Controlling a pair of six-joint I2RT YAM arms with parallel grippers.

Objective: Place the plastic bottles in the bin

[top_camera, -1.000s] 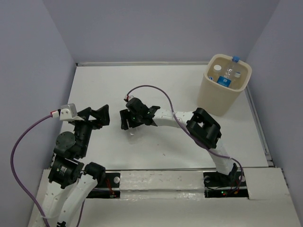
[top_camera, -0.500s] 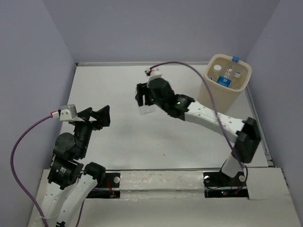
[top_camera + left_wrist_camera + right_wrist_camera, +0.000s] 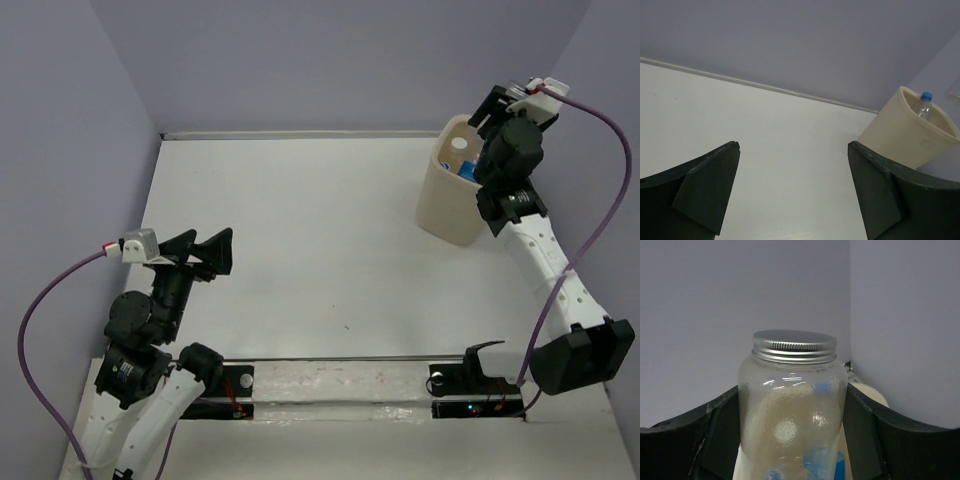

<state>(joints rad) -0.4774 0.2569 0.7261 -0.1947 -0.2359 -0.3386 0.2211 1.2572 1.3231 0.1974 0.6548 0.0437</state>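
Note:
My right gripper (image 3: 497, 130) is raised over the cream-beige bin (image 3: 447, 208) at the back right. In the right wrist view it (image 3: 792, 432) is shut on a clear unlabelled bottle (image 3: 792, 405) with a silver screw cap, held upright. Blue-labelled bottles (image 3: 468, 168) lie inside the bin; blue shapes also show through the held bottle. My left gripper (image 3: 207, 250) is open and empty at the near left (image 3: 792, 150). The left wrist view shows the bin (image 3: 900, 137) with a blue-capped bottle (image 3: 925, 104) sticking up inside it.
The white table (image 3: 320, 230) is walled by lilac panels on three sides. The bin stands close to the right wall and back corner. A purple cable (image 3: 605, 190) loops from my right wrist down along the right side.
My right arm has swung from the middle of the table up and right to above the bin, carrying the clear bottle. The left arm has barely moved.

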